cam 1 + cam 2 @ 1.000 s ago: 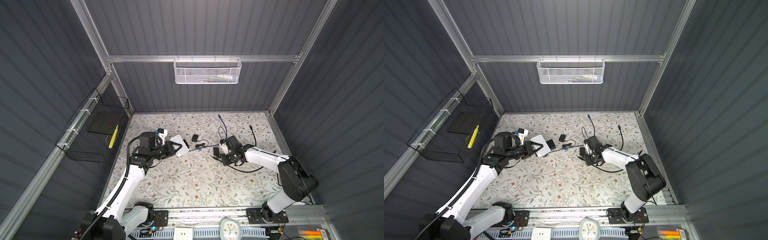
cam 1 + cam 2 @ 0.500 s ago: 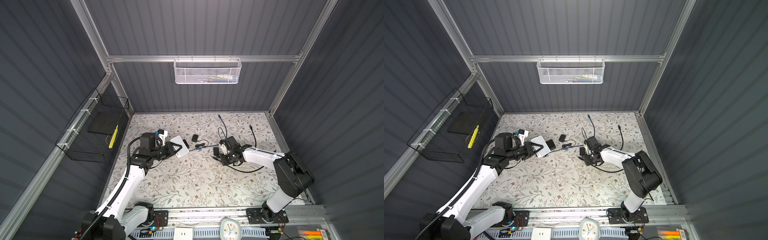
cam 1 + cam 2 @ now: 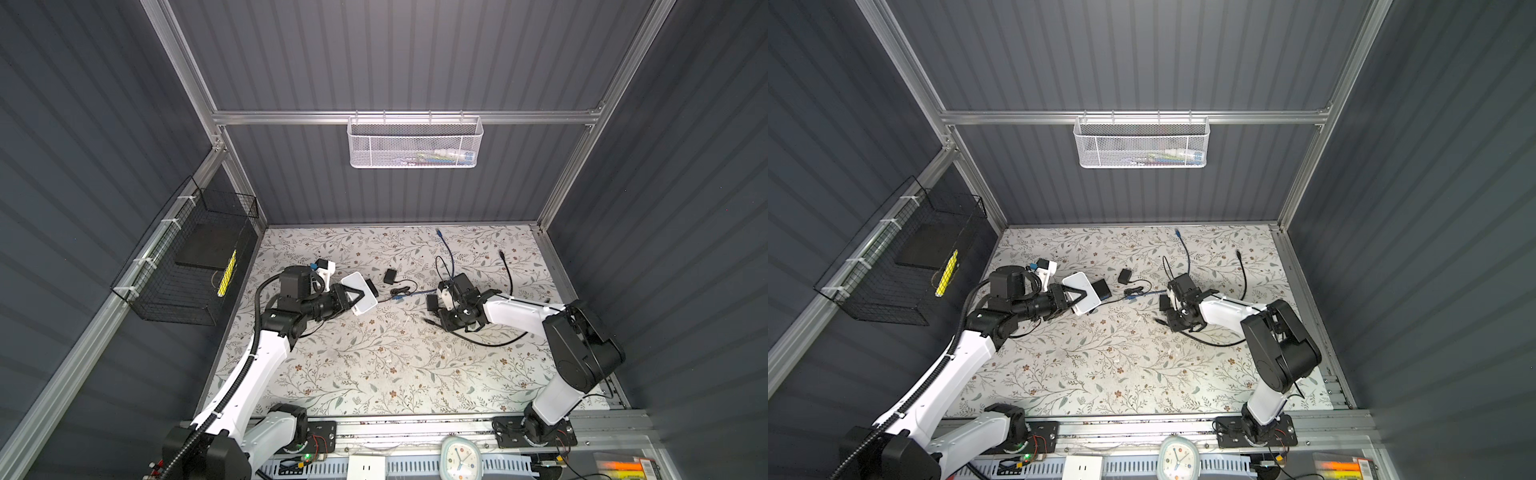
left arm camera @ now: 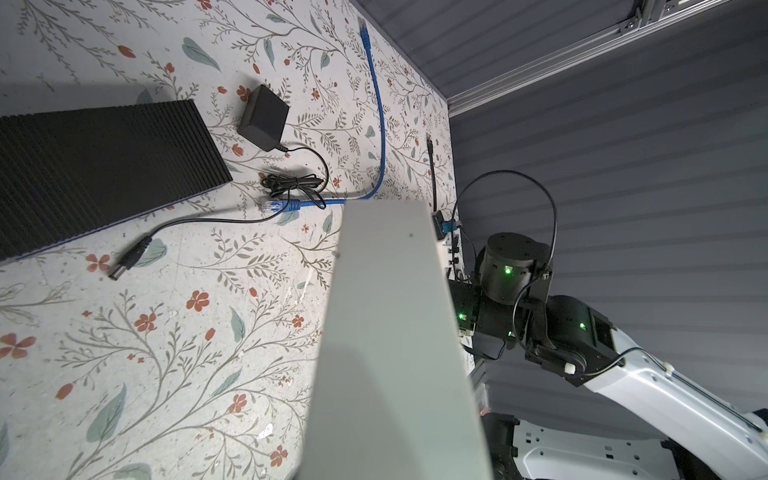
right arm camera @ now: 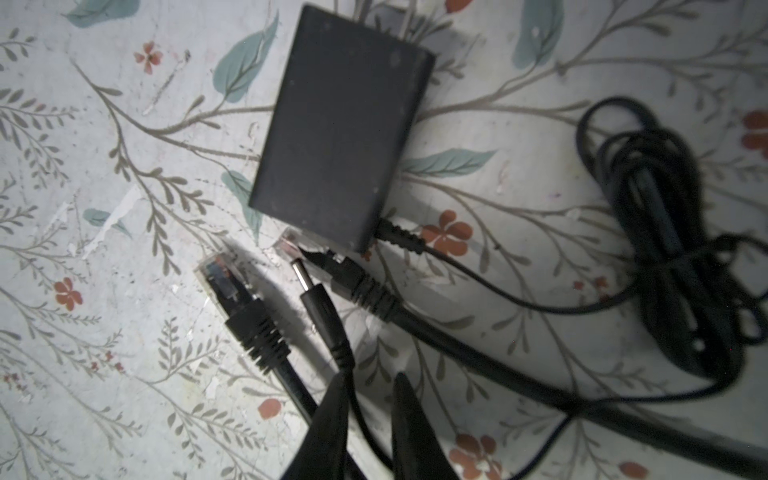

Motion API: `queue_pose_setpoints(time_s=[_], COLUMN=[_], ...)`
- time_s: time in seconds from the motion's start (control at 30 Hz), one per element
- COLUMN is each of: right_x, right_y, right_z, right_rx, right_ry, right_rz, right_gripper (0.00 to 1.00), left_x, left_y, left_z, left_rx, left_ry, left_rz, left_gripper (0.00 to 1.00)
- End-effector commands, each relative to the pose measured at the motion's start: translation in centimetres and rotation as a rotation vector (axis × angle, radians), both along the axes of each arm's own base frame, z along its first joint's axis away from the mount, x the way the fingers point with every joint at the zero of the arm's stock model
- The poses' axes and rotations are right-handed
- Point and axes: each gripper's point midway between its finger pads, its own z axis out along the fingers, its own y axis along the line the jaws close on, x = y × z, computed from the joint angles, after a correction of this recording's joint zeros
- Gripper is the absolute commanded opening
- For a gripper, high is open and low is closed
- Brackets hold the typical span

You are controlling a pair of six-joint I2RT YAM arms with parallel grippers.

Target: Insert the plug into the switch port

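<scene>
Hung on the back rail: white mesh basket (image 3: 415, 143), holding a few small tubes (image 3: 446, 157) too blurred to identify. Fixed to the left wall: black wire basket (image 3: 183, 309), holding a dark flat box (image 3: 205, 251) and a yellow item (image 3: 227, 272). Clamped tight in the left gripper (image 3: 353, 296): white switch (image 4: 395, 332), held over the floral table (image 3: 374, 374), just beside a black ribbed box (image 4: 95, 166). Parted slightly and gripping nothing: right gripper (image 5: 370, 380), with a thin lead running between its fingertips. Flat on the table just ahead, apart from the switch: barrel plug (image 5: 313, 299), crowded between two black Ethernet plugs (image 5: 232, 286), near a black adapter (image 5: 340, 129) and a coiled cable (image 5: 665, 228). Between the arms: blue Ethernet cable (image 4: 376, 104) and a second adapter (image 4: 264, 114)
</scene>
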Motion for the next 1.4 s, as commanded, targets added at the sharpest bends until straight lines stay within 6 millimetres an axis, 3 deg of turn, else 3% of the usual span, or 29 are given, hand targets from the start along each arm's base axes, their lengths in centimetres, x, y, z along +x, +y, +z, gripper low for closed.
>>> queue_pose_setpoints(time_s=[0.0,0.5,0.73,0.97,1.2,1.37], right_x=[0.8,1.6,1.1,0.7,0.7,0.3], right_y=[0.8,2.2,2.5,1.3,-0.6,-0.6], right_z=[1.1,0.9,1.9,2.1,1.1,1.1], right_rx=[0.022,0.033,0.063,0.011,-0.087,-0.074], right_ry=[-0.026,-0.009,-0.016,-0.021,0.01,0.018], right_rz=[0.025,0.095,0.123,0.11,0.024,0.03], right_gripper=[0.23,0.23,0.24,0.25,0.27,0.28], left_x=[-0.1,0.0,0.0,-0.2,-0.1,-0.2], left_y=[-0.1,0.0,0.0,0.1,0.2,0.2], left_z=[1.2,1.1,1.0,1.0,1.4,1.1], left_rx=[-0.022,-0.017,-0.013,-0.006,-0.004,-0.002], left_ry=[-0.048,-0.046,-0.043,-0.042,-0.052,-0.043], left_rz=[-0.015,-0.008,-0.007,-0.004,0.001,-0.004], left_gripper=[0.0,0.0,0.0,0.0,0.0,0.0])
